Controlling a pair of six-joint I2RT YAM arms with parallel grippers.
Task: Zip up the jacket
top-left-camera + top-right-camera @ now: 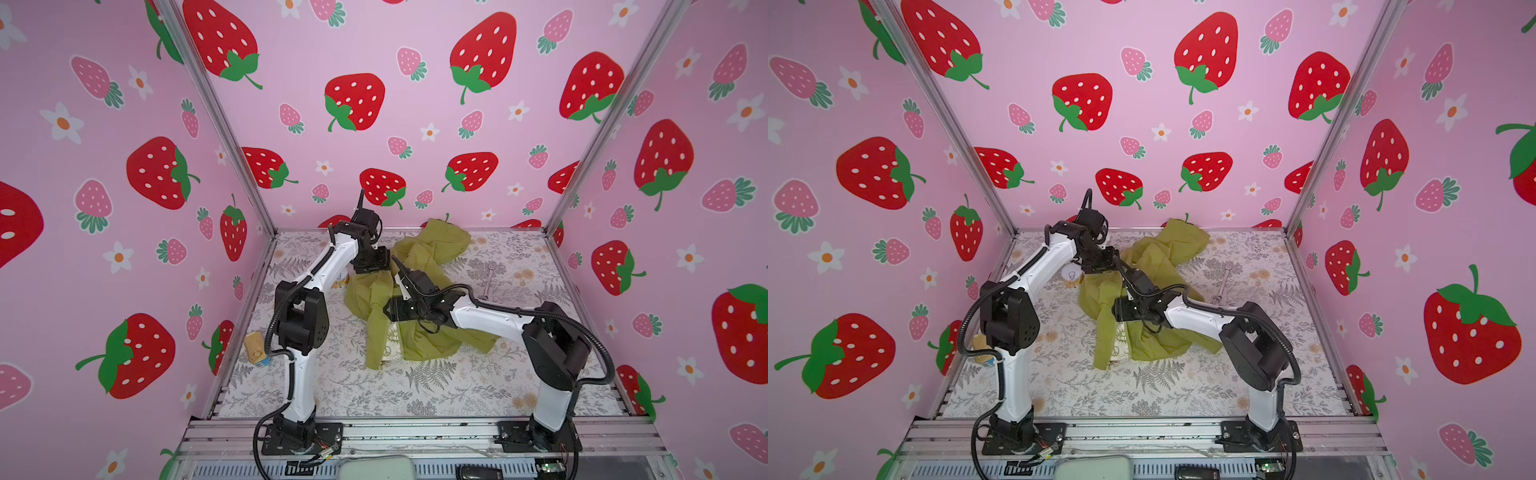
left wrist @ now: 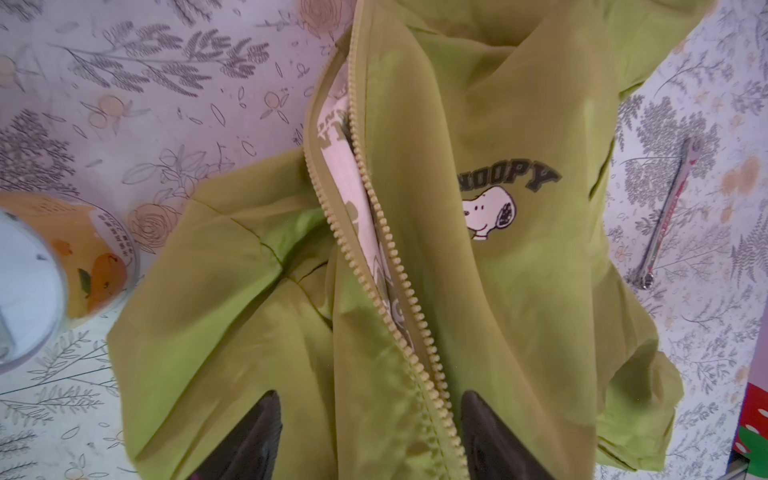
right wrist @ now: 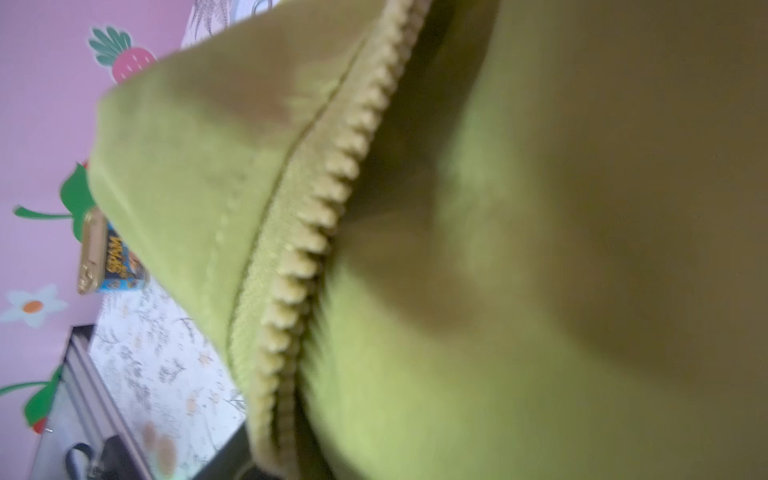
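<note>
- left gripper [image 2: 370, 395] fingers [image 2: 249, 436] standing wide, straddling the zipper [image 2: 398, 266], pinching nothing I can see.
- right gripper [image 1: 390, 311]: fingers partly buried in cloth, part open, can't tell whether they're moving.
- jacket [image 1: 436, 249] lying crumpled on the table [image 1: 415, 390], centre to far, between both arms.
- teeth rows gaping, lining [image 2: 349, 183] showing, slider not in view; reads as zipping not yet begun.
- long axis running near–far: hood [image 1: 446, 235] pointing far-right, hem [image 1: 376, 361] near.

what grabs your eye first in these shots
The giant red strawberries covering the pink walls on every side. Next comes the crumpled olive-green jacket in the middle of the floral table. Its zipper lies open over the cream lining, with a Snoopy patch beside it.
</note>
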